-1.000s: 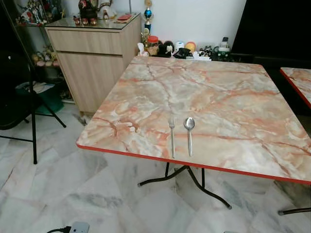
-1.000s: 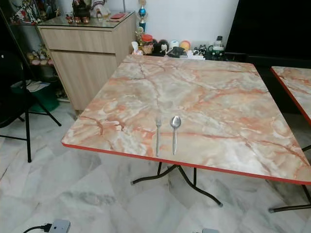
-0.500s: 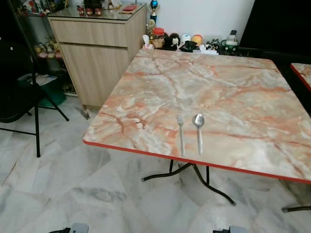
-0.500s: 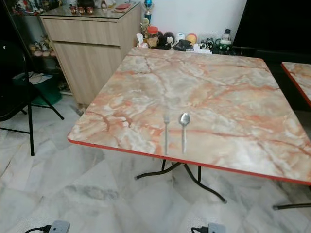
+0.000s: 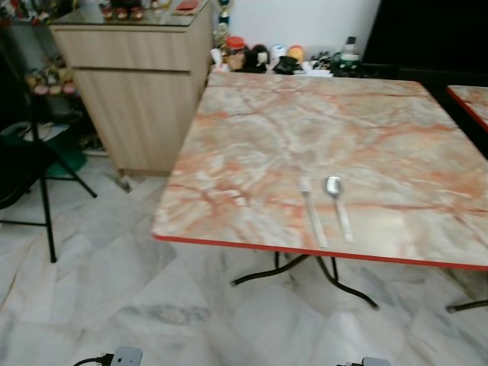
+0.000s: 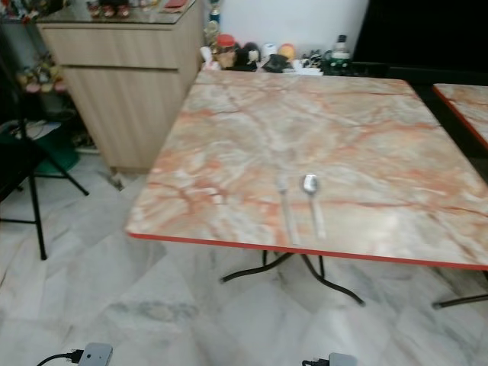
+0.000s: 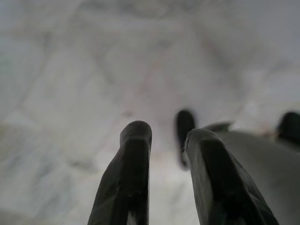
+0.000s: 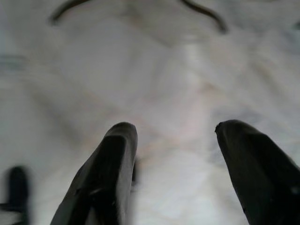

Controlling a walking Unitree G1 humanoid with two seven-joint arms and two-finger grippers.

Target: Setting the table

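- Where the marble-patterned surface (image 5: 320,114) ends in its red front edge, a fork (image 5: 313,212) and a spoon (image 5: 338,206) lie side by side, the fork to the left, not touching, both handles pointing toward that edge.
- Left of the surface stands a wooden cabinet (image 5: 137,91); small jars and toys (image 5: 259,57) sit behind its far edge.
- A black chair (image 5: 30,160) stands left of the cabinet.
- The left gripper (image 7: 164,136) hangs over the pale marble floor (image 5: 152,305), fingers slightly apart, holding nothing.
- The right gripper (image 8: 176,133) hangs over the floor, fingers spread wide, empty.
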